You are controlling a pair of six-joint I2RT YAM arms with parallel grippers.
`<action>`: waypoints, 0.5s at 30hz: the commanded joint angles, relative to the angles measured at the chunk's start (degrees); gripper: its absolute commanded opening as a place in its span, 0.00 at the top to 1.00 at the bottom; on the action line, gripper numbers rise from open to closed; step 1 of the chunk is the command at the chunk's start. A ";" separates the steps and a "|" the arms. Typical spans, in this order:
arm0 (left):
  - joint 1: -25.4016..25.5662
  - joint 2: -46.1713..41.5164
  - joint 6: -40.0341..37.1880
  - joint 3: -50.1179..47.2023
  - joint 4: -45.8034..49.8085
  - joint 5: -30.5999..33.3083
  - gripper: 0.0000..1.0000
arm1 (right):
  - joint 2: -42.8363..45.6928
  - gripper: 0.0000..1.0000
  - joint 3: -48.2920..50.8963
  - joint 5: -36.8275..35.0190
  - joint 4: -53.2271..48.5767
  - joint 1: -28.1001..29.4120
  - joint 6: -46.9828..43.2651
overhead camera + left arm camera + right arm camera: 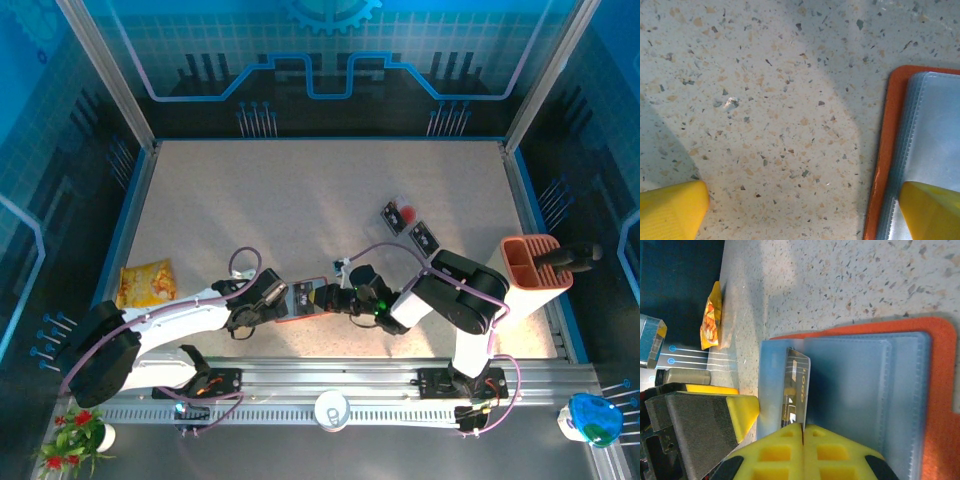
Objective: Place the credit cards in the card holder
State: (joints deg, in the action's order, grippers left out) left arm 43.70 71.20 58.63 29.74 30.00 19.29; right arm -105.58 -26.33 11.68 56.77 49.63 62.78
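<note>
The card holder [940, 390] lies open on the table, an orange-red cover with blue-grey plastic pockets [850, 385]. My right gripper [803, 432] is shut on a dark credit card [796, 390], held nearly flat with its far end over the left pocket. My left gripper [802, 215] stands open, one yellow fingertip [932, 210] over the card holder's [885, 150] pocket edge and the other over bare table. From above, both grippers meet at the card holder [312, 312]: left [268, 298], right [328, 298]. Two more credit cards [397, 215] [424, 237] lie farther back right.
A terracotta slotted bin [535, 262] with a dark object in it stands at the right edge. A yellow snack packet [147, 282] lies at the left edge. A paper cup [332, 408] sits on the rail between the arm bases.
</note>
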 commanded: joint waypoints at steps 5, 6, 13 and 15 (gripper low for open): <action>-0.35 2.45 0.77 -3.46 -1.26 -0.88 0.01 | -2.62 1.00 -3.15 3.11 -9.22 1.04 -0.73; -0.30 2.45 0.78 -3.46 -1.25 -0.84 0.01 | -3.00 1.00 -3.78 3.43 -9.90 1.17 -0.89; -0.34 1.90 0.84 -2.89 -1.26 -1.20 0.01 | -4.41 0.97 -8.74 6.89 -17.79 1.56 -4.34; -0.33 1.19 0.71 -2.28 -0.56 -1.33 0.01 | -2.44 0.77 -9.71 8.20 -21.95 0.99 -7.05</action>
State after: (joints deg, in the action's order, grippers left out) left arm 43.70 71.13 59.05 29.67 30.02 19.33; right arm -107.72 -34.98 17.23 46.63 49.80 60.62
